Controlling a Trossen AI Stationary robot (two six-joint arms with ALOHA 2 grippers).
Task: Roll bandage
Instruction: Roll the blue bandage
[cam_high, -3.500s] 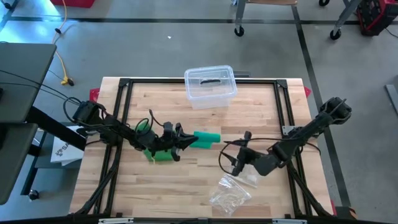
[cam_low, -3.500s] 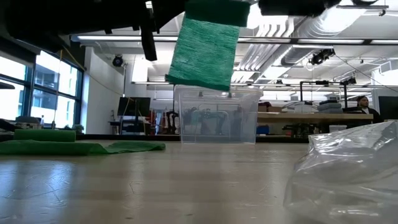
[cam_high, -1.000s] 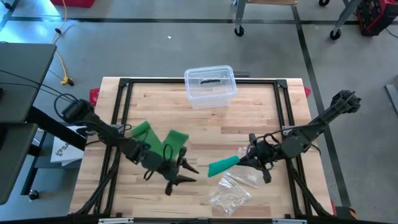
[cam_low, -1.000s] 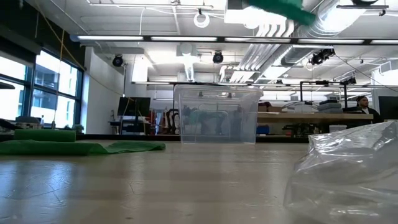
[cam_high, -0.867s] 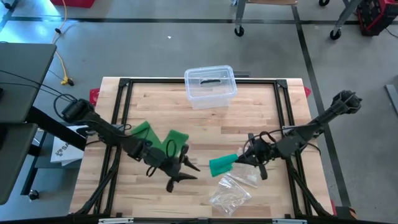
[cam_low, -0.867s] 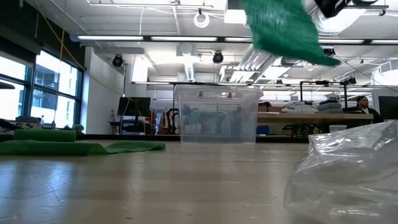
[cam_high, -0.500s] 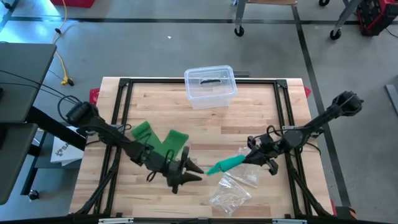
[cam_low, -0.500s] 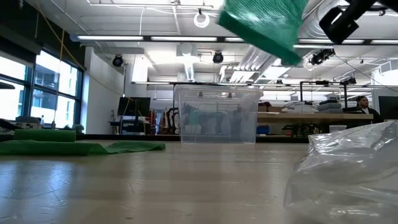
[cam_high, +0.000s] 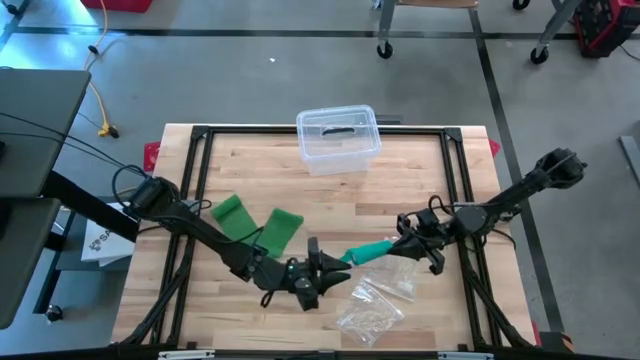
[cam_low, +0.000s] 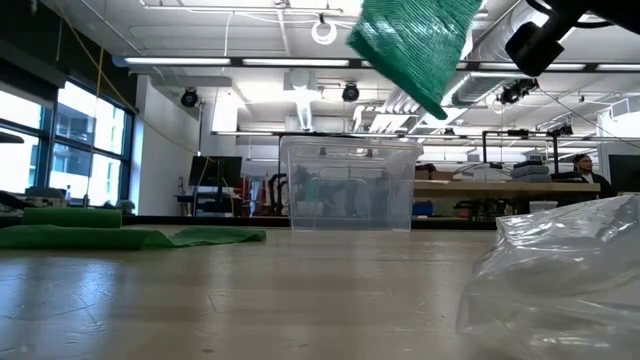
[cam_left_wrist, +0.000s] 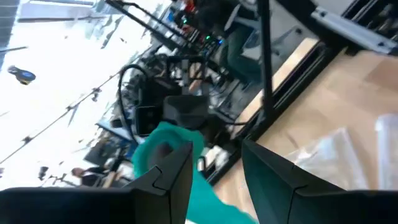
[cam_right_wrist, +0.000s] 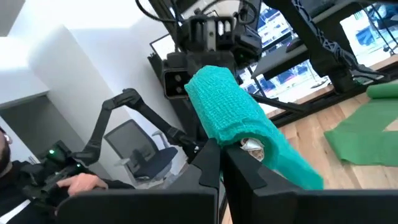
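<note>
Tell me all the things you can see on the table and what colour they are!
Bandage roll: one, green, held up off the table near the front middle.
Loose bandage: one, green, unrolled flat on the wood at the left.
Plastic box: one, clear, at the far edge of the table, middle.
Plastic bags: two, clear and crinkly, front right.
Table: one, light wood with a black frame.
Right pincer: dark, shut on the bandage roll.
Left pincer: dark, open, right by the roll's free end.

Wooden table (cam_high: 420, 180), clear bin (cam_high: 338, 138), plastic bags (cam_high: 375, 305), green bandage strip (cam_high: 255, 225)
</note>
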